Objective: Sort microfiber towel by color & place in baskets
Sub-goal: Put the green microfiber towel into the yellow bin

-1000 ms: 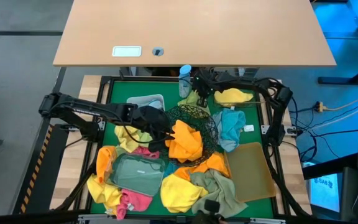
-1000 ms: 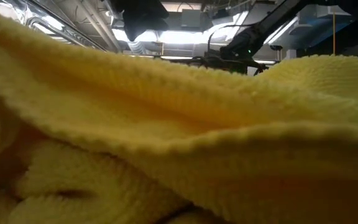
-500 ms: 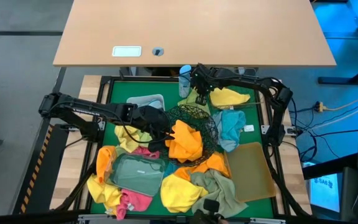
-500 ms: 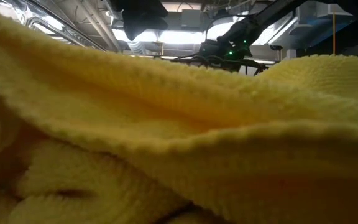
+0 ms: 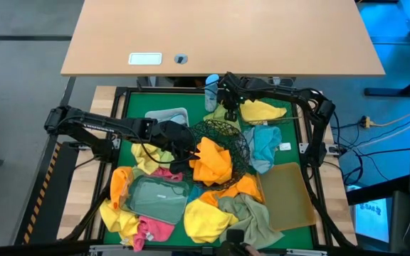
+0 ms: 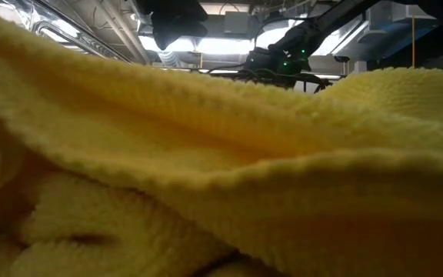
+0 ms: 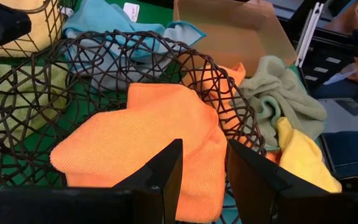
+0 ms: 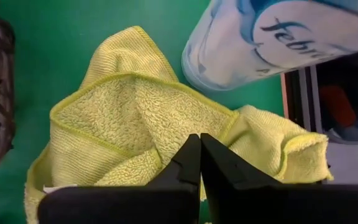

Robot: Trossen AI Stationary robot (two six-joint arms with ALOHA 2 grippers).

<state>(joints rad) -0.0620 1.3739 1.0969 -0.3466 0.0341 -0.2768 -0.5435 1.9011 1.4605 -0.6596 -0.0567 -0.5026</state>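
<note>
L claw apart over orange towel; R claw closed above lime towel.

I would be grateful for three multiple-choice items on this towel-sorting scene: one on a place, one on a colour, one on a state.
1. Where does the orange towel under the left pincer lie?
A. in the round black wire-mesh bowl
B. in the tan rectangular bin
C. on the floor

2. What colour is the towel below the right pincer?
A. pink
B. yellow-green
C. black

3. How do the right pincer's fingers stand?
A. wide apart
B. closed together, holding nothing
C. clamped on the bottle

Answers: 1 A, the mesh rim surrounds it. 2 B, the right wrist view shows it. 3 B, the tips meet above the towel.
</note>
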